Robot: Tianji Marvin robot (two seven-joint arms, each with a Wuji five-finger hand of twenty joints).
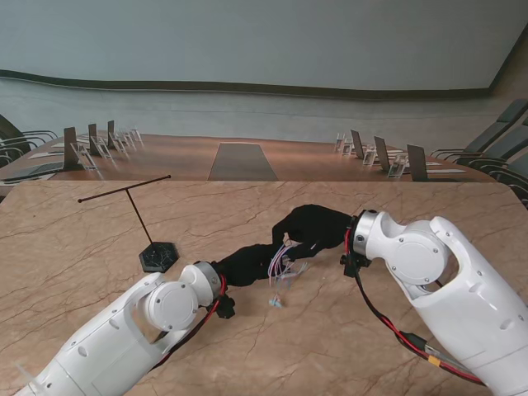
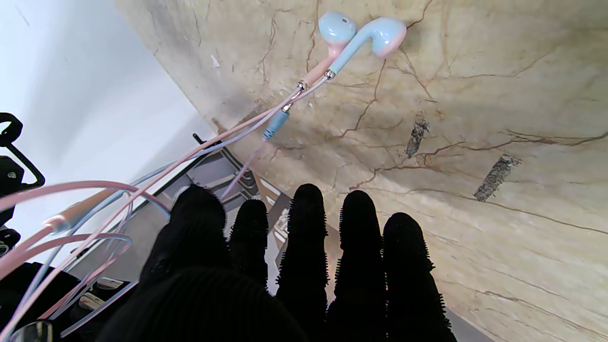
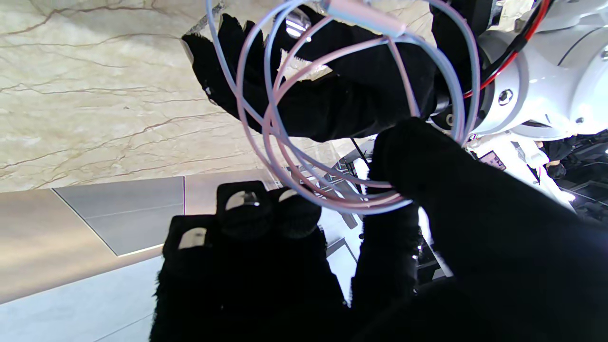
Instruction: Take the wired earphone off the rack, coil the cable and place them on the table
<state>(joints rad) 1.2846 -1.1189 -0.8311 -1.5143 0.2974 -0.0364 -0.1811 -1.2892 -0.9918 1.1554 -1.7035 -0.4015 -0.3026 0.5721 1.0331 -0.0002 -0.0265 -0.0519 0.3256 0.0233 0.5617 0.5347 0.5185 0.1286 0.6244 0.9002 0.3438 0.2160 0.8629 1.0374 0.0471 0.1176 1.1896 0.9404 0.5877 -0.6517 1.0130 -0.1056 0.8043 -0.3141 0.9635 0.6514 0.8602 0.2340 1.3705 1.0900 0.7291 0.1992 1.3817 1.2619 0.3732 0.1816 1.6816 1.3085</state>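
Observation:
The black T-shaped rack (image 1: 158,256) stands bare at the left of the marble table (image 1: 74,247). The pink and light-blue earphone cable (image 1: 285,262) hangs in loops between my two black-gloved hands. In the right wrist view my right hand (image 3: 427,247) pinches the coil (image 3: 342,200) between thumb and fingers. My left hand (image 1: 247,264) reaches beside the loops with its fingers (image 2: 304,247) straight and apart, gripping nothing that I can see. The two earbuds (image 2: 363,38) dangle above the table top (image 1: 275,303), nearer to me than the hands.
A long wooden conference table (image 1: 243,161) with name stands and chairs lies beyond the marble table's far edge. Red and black wires (image 1: 396,330) run along my right forearm.

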